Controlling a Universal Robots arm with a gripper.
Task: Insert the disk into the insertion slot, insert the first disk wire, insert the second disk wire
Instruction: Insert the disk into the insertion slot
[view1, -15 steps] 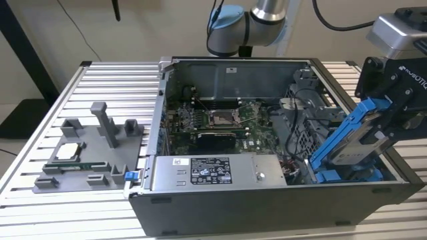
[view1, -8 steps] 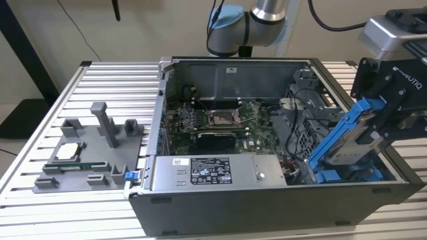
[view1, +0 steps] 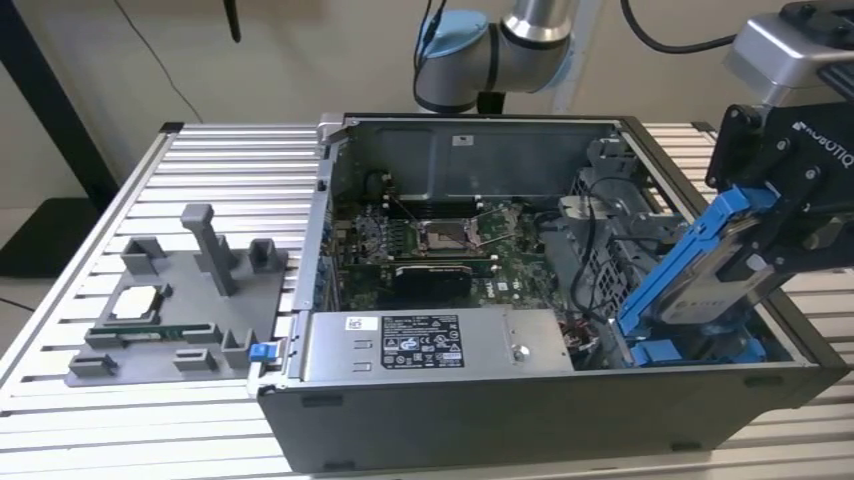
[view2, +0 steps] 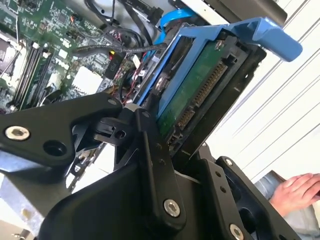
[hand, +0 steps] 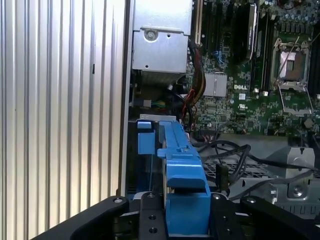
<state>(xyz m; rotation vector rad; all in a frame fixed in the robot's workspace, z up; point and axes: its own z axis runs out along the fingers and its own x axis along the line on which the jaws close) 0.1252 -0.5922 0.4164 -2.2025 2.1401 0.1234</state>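
Over the insertion slot (view1: 674, 352), the disk (view1: 705, 288) (tilted) in the claw (view1: 755, 252).

The arm (view1: 501, 60) comes in over the computer case's right end. Its tilted gripper (view1: 754, 255), at the exterior view's right end, clamps the disk (view1: 705, 288).

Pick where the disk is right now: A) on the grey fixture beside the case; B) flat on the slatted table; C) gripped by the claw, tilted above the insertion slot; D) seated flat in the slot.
C: the claw is shut on the disk, which leans steeply over the insertion slot in the case.
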